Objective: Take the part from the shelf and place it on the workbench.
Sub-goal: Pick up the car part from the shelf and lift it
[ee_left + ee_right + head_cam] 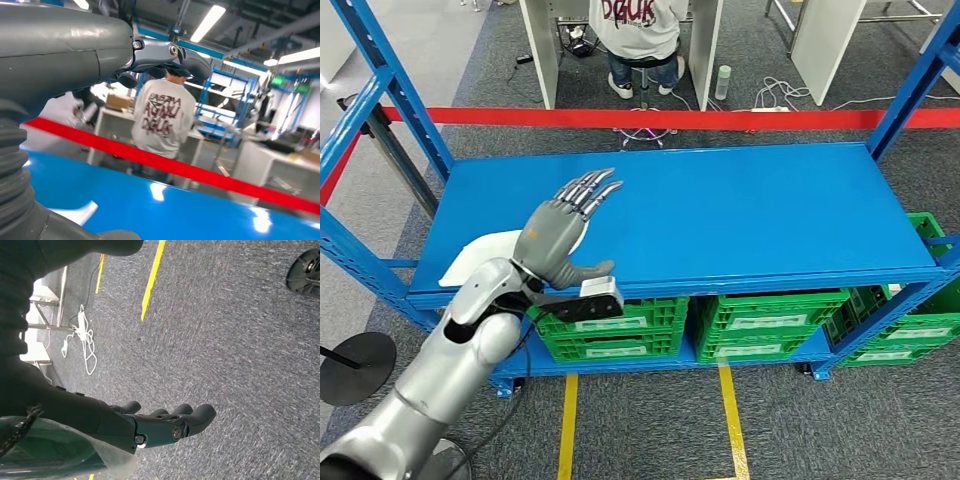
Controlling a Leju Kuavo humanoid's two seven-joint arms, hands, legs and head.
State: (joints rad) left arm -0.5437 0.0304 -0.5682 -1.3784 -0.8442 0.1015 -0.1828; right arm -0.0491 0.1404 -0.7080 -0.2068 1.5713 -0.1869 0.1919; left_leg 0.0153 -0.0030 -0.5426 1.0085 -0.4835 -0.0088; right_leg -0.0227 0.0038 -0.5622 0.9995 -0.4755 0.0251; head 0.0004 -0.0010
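Hovering over the blue shelf (743, 215) near its front left corner: left hand (563, 232), fingers spread, empty. Beneath it, one flat white part (475, 259) at that corner. Right hand (162, 425) hung above carpet, fingers loosely apart, empty. Stacked green crates (765, 322) below.

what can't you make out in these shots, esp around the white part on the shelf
- White part: head view, the left hand and forearm cover much of it, so its shape is unclear.
- Same part: left wrist view, a blurred sliver cut off by the arm.
- Contact between hand and part: cannot tell.
- Green crates: shelf board hides their contents.
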